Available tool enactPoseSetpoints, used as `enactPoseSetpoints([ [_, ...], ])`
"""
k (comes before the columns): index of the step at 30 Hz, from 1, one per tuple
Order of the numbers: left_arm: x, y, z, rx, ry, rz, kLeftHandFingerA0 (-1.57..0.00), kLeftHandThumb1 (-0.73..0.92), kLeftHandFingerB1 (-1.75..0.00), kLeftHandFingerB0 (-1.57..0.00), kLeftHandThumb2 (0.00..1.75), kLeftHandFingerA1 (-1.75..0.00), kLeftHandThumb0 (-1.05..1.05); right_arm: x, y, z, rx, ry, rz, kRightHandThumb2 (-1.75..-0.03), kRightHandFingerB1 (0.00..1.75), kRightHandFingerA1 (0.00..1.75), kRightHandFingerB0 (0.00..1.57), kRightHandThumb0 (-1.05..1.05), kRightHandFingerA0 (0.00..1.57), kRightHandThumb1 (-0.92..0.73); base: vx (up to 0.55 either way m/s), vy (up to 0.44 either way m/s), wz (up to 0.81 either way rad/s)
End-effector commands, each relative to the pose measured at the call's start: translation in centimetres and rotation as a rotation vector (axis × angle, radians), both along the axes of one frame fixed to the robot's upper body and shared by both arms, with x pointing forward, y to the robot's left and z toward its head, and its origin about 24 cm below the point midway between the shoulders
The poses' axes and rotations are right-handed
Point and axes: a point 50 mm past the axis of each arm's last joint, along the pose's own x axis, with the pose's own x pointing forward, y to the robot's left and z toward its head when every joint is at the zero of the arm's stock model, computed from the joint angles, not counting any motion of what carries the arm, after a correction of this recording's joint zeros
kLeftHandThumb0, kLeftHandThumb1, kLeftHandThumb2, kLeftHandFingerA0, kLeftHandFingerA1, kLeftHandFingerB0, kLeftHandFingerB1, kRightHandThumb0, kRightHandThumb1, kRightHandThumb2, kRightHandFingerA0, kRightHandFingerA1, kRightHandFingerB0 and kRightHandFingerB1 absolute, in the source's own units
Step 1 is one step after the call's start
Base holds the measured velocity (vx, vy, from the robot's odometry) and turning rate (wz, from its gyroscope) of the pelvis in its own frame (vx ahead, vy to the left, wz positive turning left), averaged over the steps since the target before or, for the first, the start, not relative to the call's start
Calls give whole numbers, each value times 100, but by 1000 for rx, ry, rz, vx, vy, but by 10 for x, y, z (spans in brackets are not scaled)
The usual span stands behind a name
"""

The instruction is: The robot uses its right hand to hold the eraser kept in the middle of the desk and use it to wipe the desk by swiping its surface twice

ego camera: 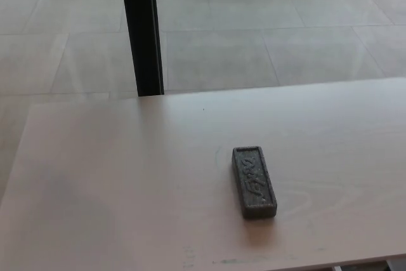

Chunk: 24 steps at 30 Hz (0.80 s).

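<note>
A dark grey rectangular eraser (254,181) with raised lettering on top lies flat on the pale wooden desk (127,176), a little right of the middle. Its long side runs away from me, slightly angled. Nothing touches it. Neither of my hands nor any part of my arms shows in the head view.
A black upright post (142,30) stands behind the desk's far edge at the left of centre. Beyond the desk lies a grey tiled floor (273,23). The desk's near edge runs along the bottom right, and its left edge slants at the picture's left.
</note>
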Motion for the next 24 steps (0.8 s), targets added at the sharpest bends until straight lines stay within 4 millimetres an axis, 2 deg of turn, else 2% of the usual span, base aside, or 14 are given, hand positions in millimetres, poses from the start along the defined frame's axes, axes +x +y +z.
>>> enactPoseSetpoints([
  [1,-5,29,17,-43,-123,252,-74,50,-68,-52,93,-81,-45,28,-54,69,-106,-488,-275,-61,90,95,67,-49,144,-68,0,0,0],
  [2,-5,29,16,-48,-126,260,-75,67,-64,-58,60,-77,-42,49,-59,88,-139,-558,-266,-62,87,94,65,-49,146,-70,0,0,0],
  [6,-5,29,17,-43,-129,256,-73,68,-64,-57,60,-76,-41,99,-64,136,-237,-722,-200,-67,80,101,82,-46,146,-72,0,0,0],
  [7,-6,29,17,-49,-134,245,-72,51,-69,-53,94,-81,-44,133,-61,175,-277,-859,-140,-72,72,102,91,-38,155,-74,0,0,0],
  [9,-7,29,17,-42,-126,242,-74,51,-69,-54,94,-81,-44,142,-59,188,-288,-882,-121,-78,71,101,96,-41,157,-70,0,0,0],
  [10,-8,29,17,-37,-123,241,-75,68,-64,-60,60,-77,-42,169,-50,226,-315,-981,-48,-72,72,112,106,-46,153,-67,0,0,0],
  [12,-8,29,16,-31,-113,234,-77,68,-64,-61,60,-78,-42,189,-37,260,-324,-1085,24,-74,78,123,112,-50,145,-62,0,0,0],
  [15,-9,29,15,-34,-109,237,-77,68,-63,-61,60,-78,-44,207,-21,288,-363,-1144,90,-85,106,152,100,-45,122,-57,0,0,0],
  [16,-9,29,15,-40,-108,236,-78,49,-69,-55,92,-84,-45,220,-6,309,-368,-1203,124,-92,114,161,96,-38,117,-55,-8,-2,6],
  [17,-9,29,15,-48,-111,238,-78,49,-69,-55,92,-84,-45,225,-1,316,-362,-1231,124,-92,114,161,96,-38,117,-55,0,0,0],
  [18,-9,29,15,-46,-109,239,-75,67,-63,-59,60,-76,-42,234,11,326,-365,-1249,172,-105,134,175,78,-25,105,-58,0,0,0],
  [20,-10,29,14,-43,-107,241,-75,67,-63,-59,60,-76,-42,247,28,342,-373,-1275,244,-105,134,175,78,-25,105,-58,0,0,0],
  [23,-10,29,14,-41,-111,231,-77,67,-65,-61,60,-79,-43,267,58,353,-388,-1304,423,-110,117,139,88,-33,120,-57,0,0,0],
  [24,-10,29,14,-43,-110,235,-77,67,-64,-61,60,-79,-42,275,68,353,-362,-1306,468,-105,143,175,76,-25,98,-60,0,0,0],
])
